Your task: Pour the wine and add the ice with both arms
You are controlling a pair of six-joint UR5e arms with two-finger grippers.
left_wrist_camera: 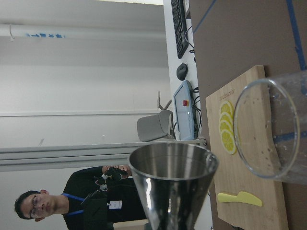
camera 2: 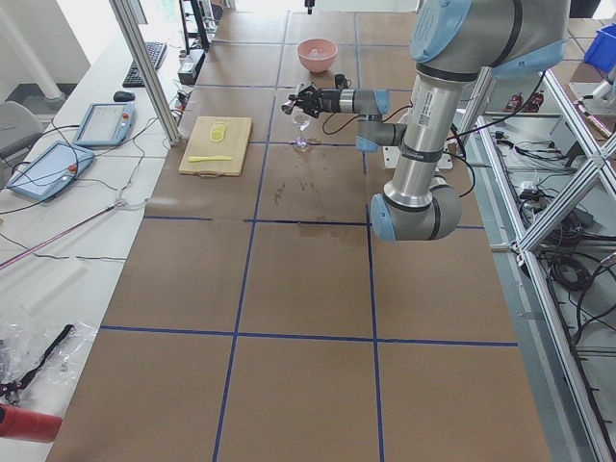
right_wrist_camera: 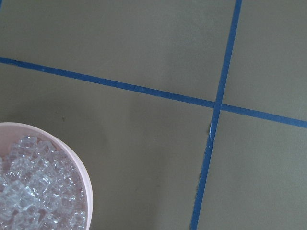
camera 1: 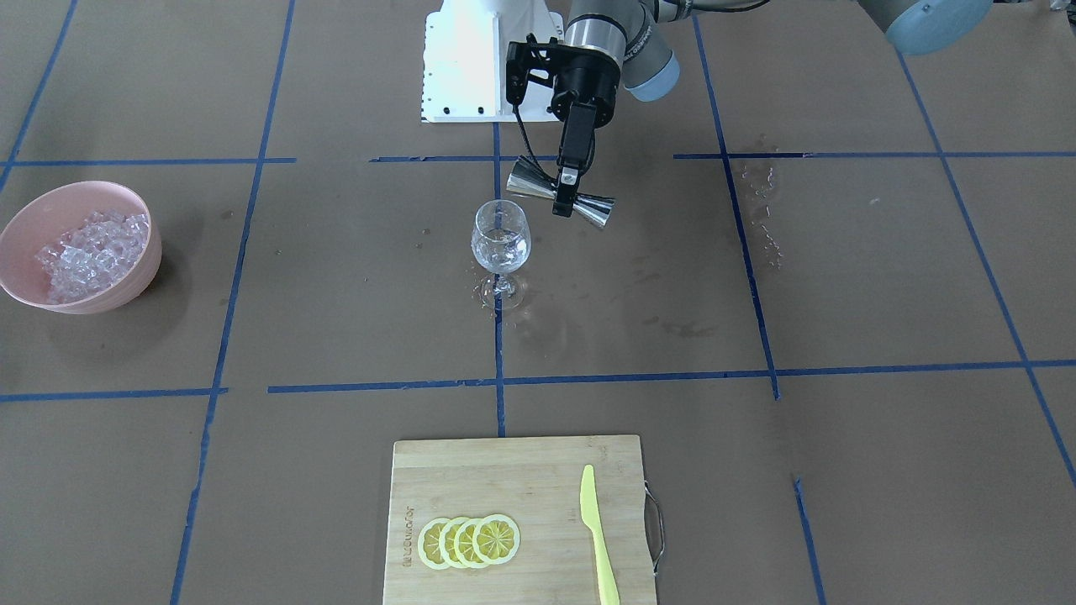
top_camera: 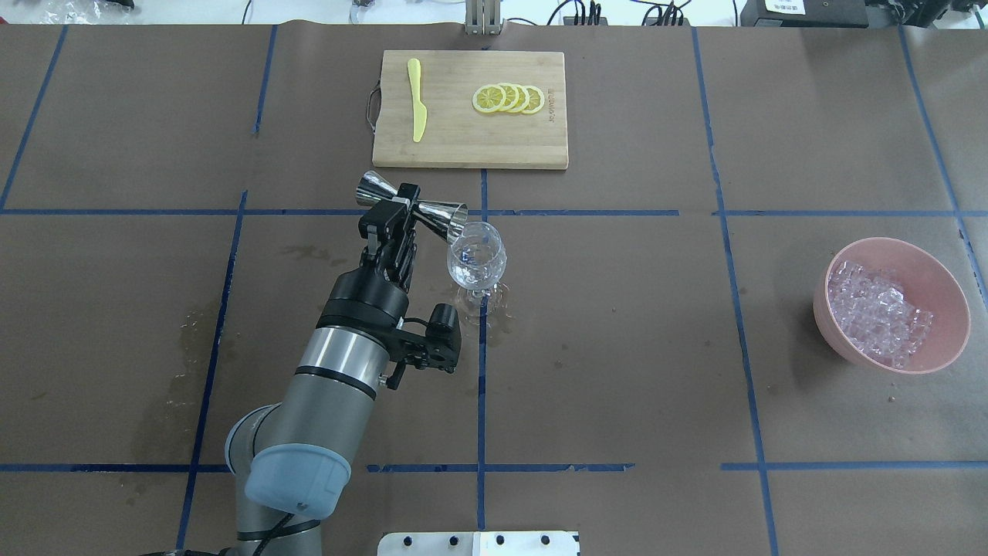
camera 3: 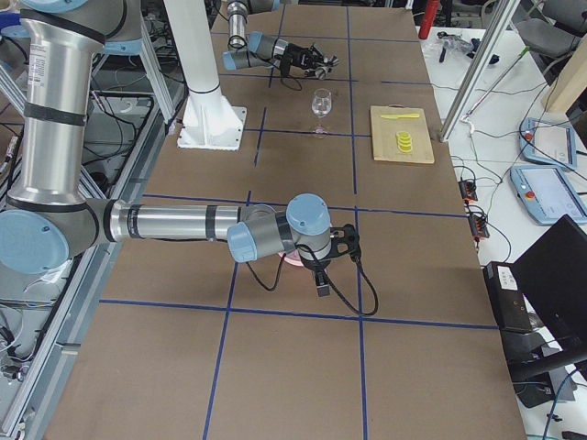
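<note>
Pouring step, by the look of it. Pinching the jigger (top_camera: 376, 188) at its waist with the left gripper (top_camera: 406, 203), fingers closed tight on the steel, laid over sideways, one mouth right at the rim of the glass (top_camera: 477, 261). Looks like clear wine (camera 1: 500, 249) filling a good part of the glass, plainly visible. Wet marks (camera 1: 525, 323) around the foot, so no rushing: roll the wrist slowly, hold the lip just inside the rim without knocking it, and wait for the last drops before levelling. Avoid nudging the glass, tall and tippy on that stem. Over at the far end, ice (top_camera: 878, 313) heaped in the pink bowl (top_camera: 951, 309), well apart from the glass. No telling the right gripper (camera 3: 323, 266) open or shut; hanging just over that bowl, seen only from far off.
</note>
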